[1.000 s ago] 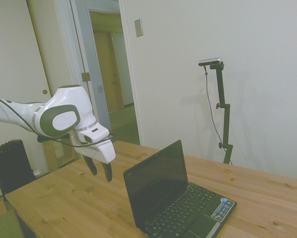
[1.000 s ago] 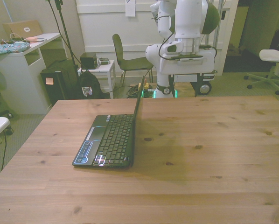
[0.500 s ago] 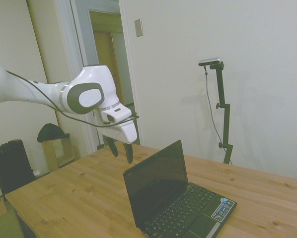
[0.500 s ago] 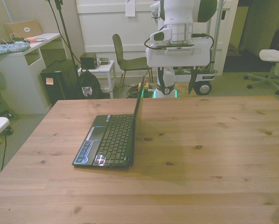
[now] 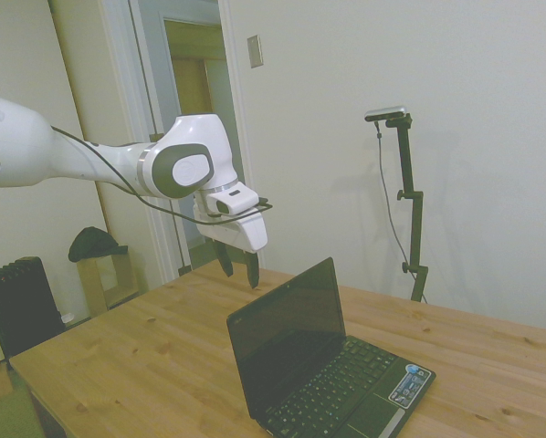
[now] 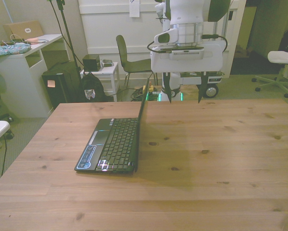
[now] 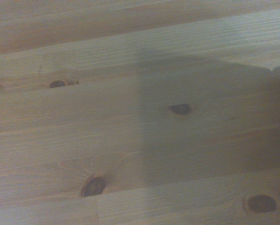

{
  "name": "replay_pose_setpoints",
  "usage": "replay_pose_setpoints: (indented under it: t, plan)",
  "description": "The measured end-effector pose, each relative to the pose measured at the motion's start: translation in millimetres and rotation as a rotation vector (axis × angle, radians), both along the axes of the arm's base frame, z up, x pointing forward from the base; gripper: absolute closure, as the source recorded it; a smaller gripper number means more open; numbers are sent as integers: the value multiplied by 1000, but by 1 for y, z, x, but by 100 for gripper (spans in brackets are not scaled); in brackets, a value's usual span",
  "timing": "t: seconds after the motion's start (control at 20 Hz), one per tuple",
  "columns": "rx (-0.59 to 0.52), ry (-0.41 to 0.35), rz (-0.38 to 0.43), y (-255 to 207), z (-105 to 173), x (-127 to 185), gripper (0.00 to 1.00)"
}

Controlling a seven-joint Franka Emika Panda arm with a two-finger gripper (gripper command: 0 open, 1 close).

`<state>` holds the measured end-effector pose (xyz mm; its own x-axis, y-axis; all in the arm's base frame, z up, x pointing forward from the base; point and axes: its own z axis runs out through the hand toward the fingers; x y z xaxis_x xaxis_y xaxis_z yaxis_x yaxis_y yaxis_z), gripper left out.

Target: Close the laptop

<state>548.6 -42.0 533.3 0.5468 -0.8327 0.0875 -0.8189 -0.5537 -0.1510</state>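
The laptop (image 5: pixel 323 360) is a small black netbook standing open on the wooden table (image 5: pixel 136 365), screen upright, blue and white stickers on its palm rest. From the front it shows edge-on, the laptop (image 6: pixel 114 144) keyboard facing the front view's left. My gripper (image 5: pixel 240 267) hangs open in the air behind the lid, above the table and apart from it. In the front view the gripper (image 6: pixel 183 95) is beyond the lid's far top corner, toward the front view's right, fingers spread wide and holding nothing. The wrist view holds only bare table planks (image 7: pixel 140 122).
A radiator (image 5: pixel 17 306) stands off the table's end in the side view. Behind the table in the front view are a chair (image 6: pixel 134 60), a white desk (image 6: pixel 23 62) and bags on the floor.
The arm has swung the gripper up and toward the laptop's lid, from low over the table to just behind the screen's top edge. The laptop has not moved.
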Motion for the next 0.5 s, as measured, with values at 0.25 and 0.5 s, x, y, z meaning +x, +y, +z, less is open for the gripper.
replay_pose_setpoints:
  t: [0.25,0.5]
  plan:
    - [1,4,-8,-3,0,-2,100]
    - [3,7,-25,-10,2,-9,100]
